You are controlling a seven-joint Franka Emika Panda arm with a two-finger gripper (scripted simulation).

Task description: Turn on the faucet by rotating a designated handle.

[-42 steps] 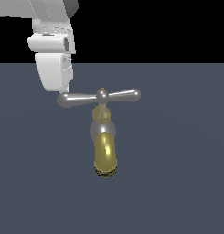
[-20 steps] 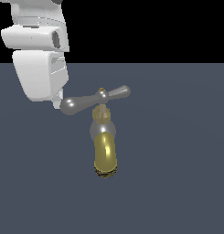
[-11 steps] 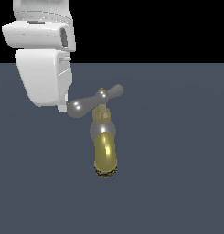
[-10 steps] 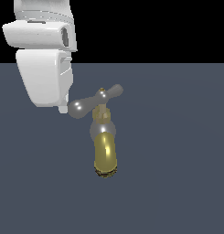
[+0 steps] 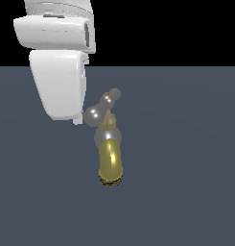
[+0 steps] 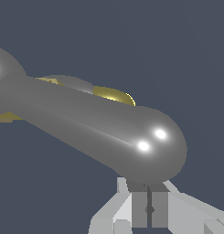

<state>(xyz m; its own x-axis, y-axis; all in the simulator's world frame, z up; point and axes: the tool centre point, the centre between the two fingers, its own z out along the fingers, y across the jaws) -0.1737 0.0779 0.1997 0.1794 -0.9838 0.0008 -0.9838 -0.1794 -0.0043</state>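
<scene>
The faucet (image 5: 111,162) stands in the middle of the exterior view, its brass-gold spout pointing down toward the viewer below a silver collar. Its silver handle (image 5: 96,114) is turned so that one rounded arm end points nearly at the camera, while the other arm end shows small behind it. My gripper (image 5: 78,120) hangs from the white hand on the exterior view's left, its tip against that near arm end. In the wrist view the handle (image 6: 99,125) crosses the frame. The gripper (image 6: 149,203) is shut right under its rounded end, with nothing between the fingers.
A flat dark blue-grey floor (image 5: 186,158) lies all around the faucet, with black background above it. The white hand (image 5: 61,86) and the arm link above it fill the upper left of the exterior view.
The handle has swung from lying crosswise to pointing nearly at the camera. My gripper has moved with its left arm end, toward the viewer and to the exterior view's right, growing larger.
</scene>
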